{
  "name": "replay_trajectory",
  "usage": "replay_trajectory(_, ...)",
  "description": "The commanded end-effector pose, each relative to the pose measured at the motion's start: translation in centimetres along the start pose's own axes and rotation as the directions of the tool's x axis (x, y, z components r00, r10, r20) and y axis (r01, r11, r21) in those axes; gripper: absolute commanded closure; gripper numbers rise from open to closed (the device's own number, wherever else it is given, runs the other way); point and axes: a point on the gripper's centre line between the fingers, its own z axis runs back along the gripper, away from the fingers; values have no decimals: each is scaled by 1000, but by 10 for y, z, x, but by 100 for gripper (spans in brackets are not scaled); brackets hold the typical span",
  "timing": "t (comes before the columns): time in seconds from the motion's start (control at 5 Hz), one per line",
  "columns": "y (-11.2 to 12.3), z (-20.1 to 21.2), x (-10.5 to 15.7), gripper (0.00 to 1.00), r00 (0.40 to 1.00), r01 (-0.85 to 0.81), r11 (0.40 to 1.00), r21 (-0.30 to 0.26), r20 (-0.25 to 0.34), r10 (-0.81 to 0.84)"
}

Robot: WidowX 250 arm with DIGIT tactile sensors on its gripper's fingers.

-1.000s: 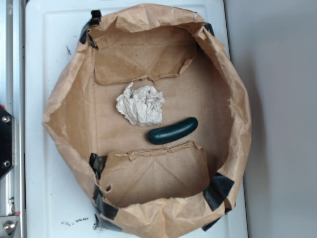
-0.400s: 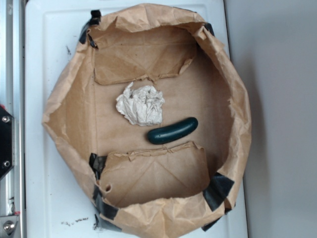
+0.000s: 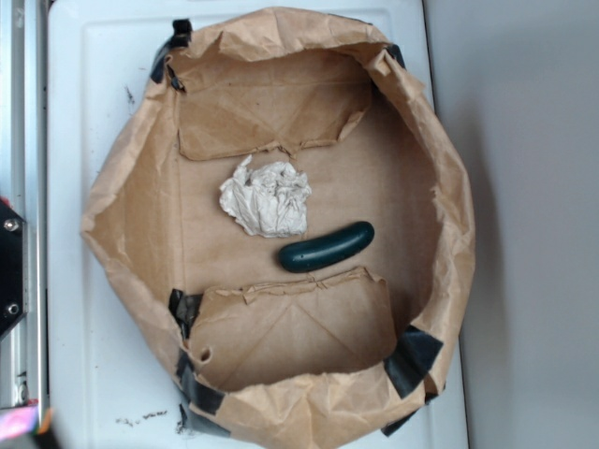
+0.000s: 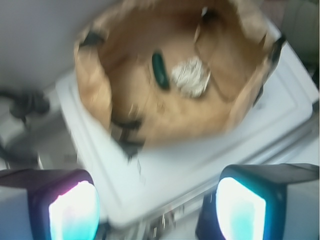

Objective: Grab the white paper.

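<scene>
The white paper (image 3: 266,196) is a crumpled off-white wad lying on the floor of the brown paper bin (image 3: 131,201), just up-left of a dark green cucumber-shaped object (image 3: 326,247). In the blurred wrist view the white paper (image 4: 190,77) lies beside the green object (image 4: 160,70), far ahead of my gripper (image 4: 157,207). The gripper's two lit fingertips (image 4: 74,210) stand wide apart with nothing between them, so it is open. In the exterior view only a blurred glowing bit of the gripper (image 3: 21,423) shows at the bottom left corner, outside the bin.
The bin has tall crumpled kraft walls with black tape (image 3: 412,360) at the corners and folded flaps inside. It stands on a white board (image 3: 65,140). A metal rail (image 3: 19,112) runs along the left edge. Grey tabletop (image 3: 533,224) lies to the right.
A blurred glowing part of the gripper has entered the exterior view at the bottom left corner. The paper and the green object have not moved.
</scene>
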Motion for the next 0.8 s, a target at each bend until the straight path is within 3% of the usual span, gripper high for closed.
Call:
replay_trajectory(0.0,45,-62,53,0,994,-105,992,-64,-19,104)
replay_trajectory(0.2,32,-91,72,0,993,-110,994,-9,-45,109)
replay_trajectory(0.6,18,-130,117,0,980,-169,985,46,-95,173)
